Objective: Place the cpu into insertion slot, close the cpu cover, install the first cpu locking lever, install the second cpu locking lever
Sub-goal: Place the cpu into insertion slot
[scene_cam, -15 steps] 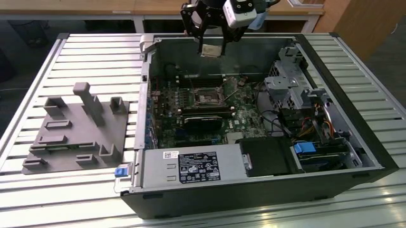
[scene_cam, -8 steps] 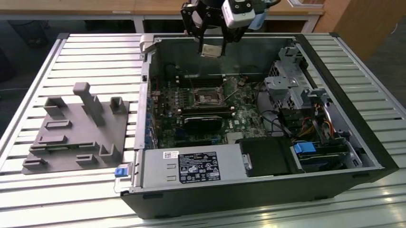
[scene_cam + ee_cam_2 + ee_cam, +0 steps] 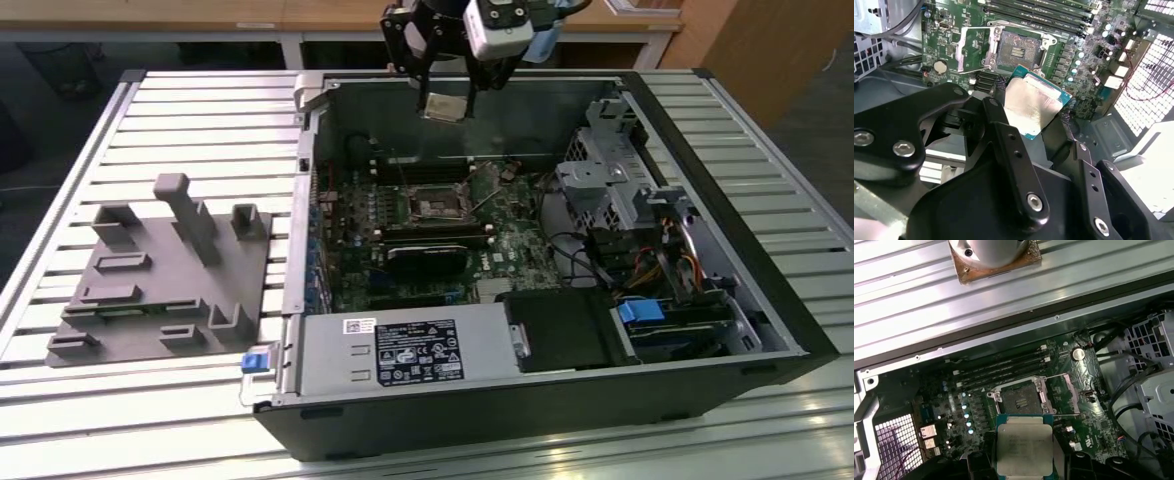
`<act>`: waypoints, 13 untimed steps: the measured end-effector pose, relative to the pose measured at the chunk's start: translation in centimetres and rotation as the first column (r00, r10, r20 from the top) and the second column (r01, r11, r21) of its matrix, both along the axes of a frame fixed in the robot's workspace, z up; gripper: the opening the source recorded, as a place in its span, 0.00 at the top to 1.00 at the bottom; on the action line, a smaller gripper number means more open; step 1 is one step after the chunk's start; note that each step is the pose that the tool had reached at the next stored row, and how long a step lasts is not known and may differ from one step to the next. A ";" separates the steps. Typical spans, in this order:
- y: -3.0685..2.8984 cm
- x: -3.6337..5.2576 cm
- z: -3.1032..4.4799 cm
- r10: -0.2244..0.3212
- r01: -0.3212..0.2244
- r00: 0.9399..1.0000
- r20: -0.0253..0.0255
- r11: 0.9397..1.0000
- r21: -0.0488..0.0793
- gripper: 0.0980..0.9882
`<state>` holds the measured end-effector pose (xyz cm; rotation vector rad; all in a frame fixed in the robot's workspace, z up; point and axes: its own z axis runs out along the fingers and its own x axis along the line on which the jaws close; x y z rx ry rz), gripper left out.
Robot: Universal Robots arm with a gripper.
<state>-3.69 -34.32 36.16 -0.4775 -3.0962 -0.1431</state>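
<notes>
No legible text; print on power supply labels (image 3: 418, 355) too small to read.

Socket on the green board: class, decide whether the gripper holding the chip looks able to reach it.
Probably yes. The gripper holds the chip over the open case. The socket lies uncovered, and nothing stands between them in the first wrist view.

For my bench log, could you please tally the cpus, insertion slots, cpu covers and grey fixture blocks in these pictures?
cpu: 1, held in the gripper
insertion slot: 1
cpu cover: 1, open
grey fixture block: 1
Total: 4
</notes>
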 end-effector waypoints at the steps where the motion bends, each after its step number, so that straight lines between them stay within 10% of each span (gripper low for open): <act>1: 0.00 0.00 0.00 -0.004 0.004 1.000 0.000 1.000 0.000 0.50; 13: 0.00 0.00 -0.01 -0.051 0.051 0.999 0.000 0.999 0.000 0.50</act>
